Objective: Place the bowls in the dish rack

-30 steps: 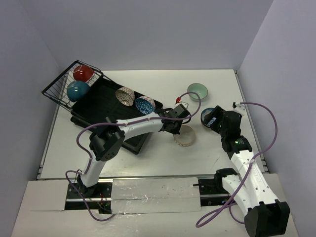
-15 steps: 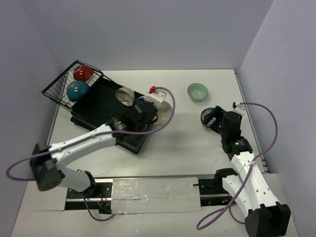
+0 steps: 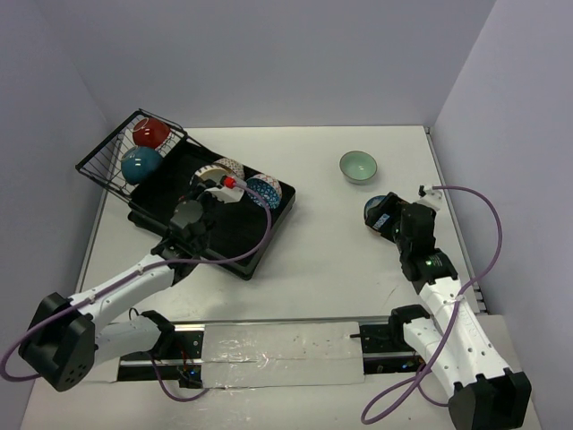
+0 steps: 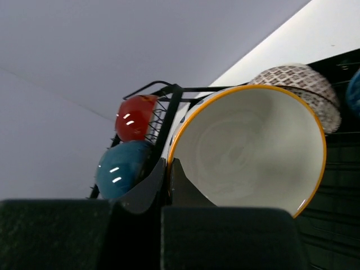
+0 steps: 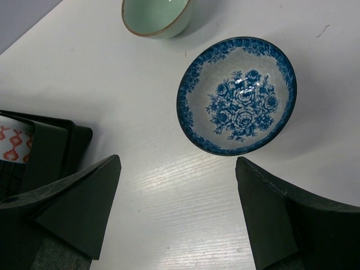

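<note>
We're slotting a bowl into the rack with the left arm.
The left gripper [image 4: 167, 169] is pinching shut on the rim of the round cream ceramic bowl with an orange edge [image 4: 247, 152]. It is tilted over the black ribbed plastic dish rack [image 3: 224, 237], beside the lattice-patterned bowl [image 4: 304, 84]. We're aiming for a free rib, lowering before release. The right gripper [image 5: 177, 169] is hanging wide open and empty over the blue floral bowl [image 5: 236, 104].

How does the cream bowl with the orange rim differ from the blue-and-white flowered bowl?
The cream bowl with the orange rim is plain inside; the blue-and-white flowered bowl has painted roses. The cream bowl is tilted, held at its rim by the left gripper over the black dish rack; the flowered bowl sits upright on the white table, under the open right gripper. Both are round and glazed.
</note>
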